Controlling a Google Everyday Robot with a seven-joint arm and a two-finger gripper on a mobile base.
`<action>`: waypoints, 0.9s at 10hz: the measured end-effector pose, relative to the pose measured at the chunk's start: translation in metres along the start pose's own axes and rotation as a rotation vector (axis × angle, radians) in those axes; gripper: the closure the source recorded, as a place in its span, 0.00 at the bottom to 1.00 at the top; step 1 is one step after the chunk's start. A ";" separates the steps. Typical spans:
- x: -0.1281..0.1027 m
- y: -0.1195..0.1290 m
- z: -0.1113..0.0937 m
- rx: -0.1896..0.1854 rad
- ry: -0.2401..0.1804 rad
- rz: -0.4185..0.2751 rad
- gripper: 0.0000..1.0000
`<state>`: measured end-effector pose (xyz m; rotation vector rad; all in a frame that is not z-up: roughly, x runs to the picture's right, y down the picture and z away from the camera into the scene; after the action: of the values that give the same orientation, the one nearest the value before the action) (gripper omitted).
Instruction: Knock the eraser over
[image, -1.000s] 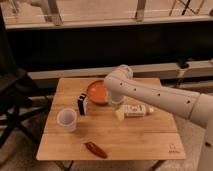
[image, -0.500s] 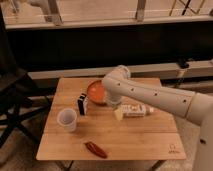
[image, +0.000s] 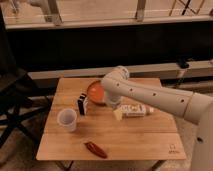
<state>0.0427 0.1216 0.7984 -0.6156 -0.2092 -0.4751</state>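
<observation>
Two things, cup (image: 67, 119) and bowl (image: 94, 91), could be bumped instead of the eraser (image: 82, 103). Whether the gripper (image: 112, 101), beside the bowl, is apart or together cannot be told.

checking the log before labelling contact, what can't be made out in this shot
1. End effector, camera view: hangs just right of the eraser, over the table. The arm covers most of it, so contact with the eraser cannot be told.
2. Orange bowl, camera view: right side hidden behind the arm.
3. Bottle, camera view: label too small to read.
4. The arm's far end, camera view: cut off by the right edge.
</observation>
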 end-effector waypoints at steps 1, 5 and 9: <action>0.000 -0.001 0.001 -0.001 0.000 -0.002 0.20; -0.001 -0.004 0.005 -0.007 0.001 -0.014 0.20; 0.000 -0.005 0.009 -0.012 0.003 -0.025 0.20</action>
<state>0.0396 0.1242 0.8081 -0.6242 -0.2116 -0.5016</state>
